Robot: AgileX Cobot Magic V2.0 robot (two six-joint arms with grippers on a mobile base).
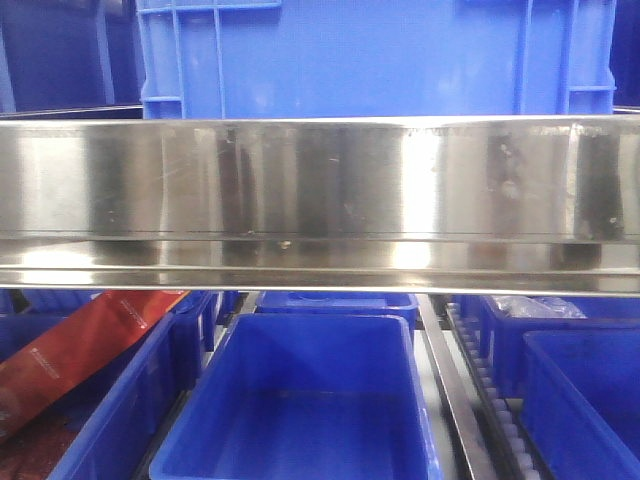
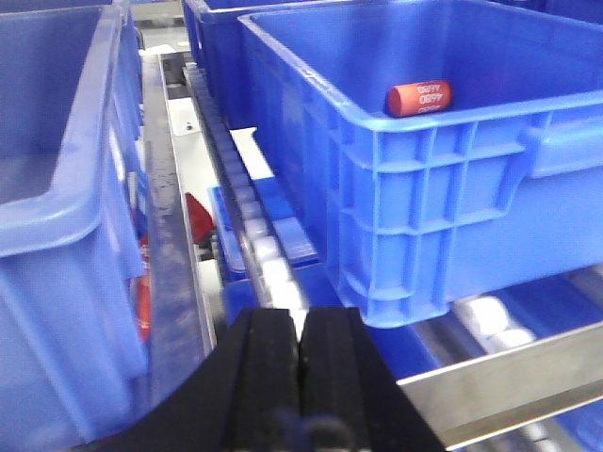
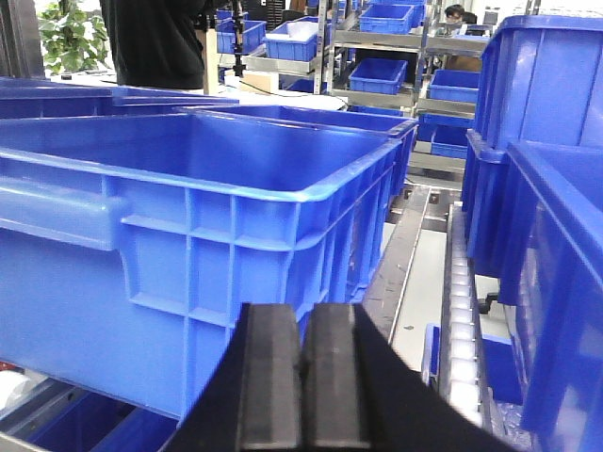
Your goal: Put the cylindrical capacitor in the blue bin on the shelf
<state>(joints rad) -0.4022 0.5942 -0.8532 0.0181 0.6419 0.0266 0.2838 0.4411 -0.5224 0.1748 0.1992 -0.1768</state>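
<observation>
The cylindrical capacitor (image 2: 419, 97) is a small stubby cylinder that looks orange-red here, with white print. It lies on its side inside the blue bin (image 2: 452, 118), near the front wall. The bin stands on the shelf, behind its steel rail (image 2: 509, 377). My left gripper (image 2: 300, 315) is shut and empty, low in front of the bin's left corner. My right gripper (image 3: 302, 311) is shut and empty, in front of a blue bin (image 3: 236, 188). The front view shows the shelf's broad shiny rail (image 1: 320, 190) with a blue bin (image 1: 370, 60) above it. Neither gripper shows there.
A roller track (image 2: 254, 226) runs between the bin and another blue bin (image 2: 57, 188) on the left. More blue bins (image 3: 556, 282) stand close on the right. The lower tier holds blue bins (image 1: 310, 400) and a red package (image 1: 80, 350). A person (image 3: 155, 38) stands behind.
</observation>
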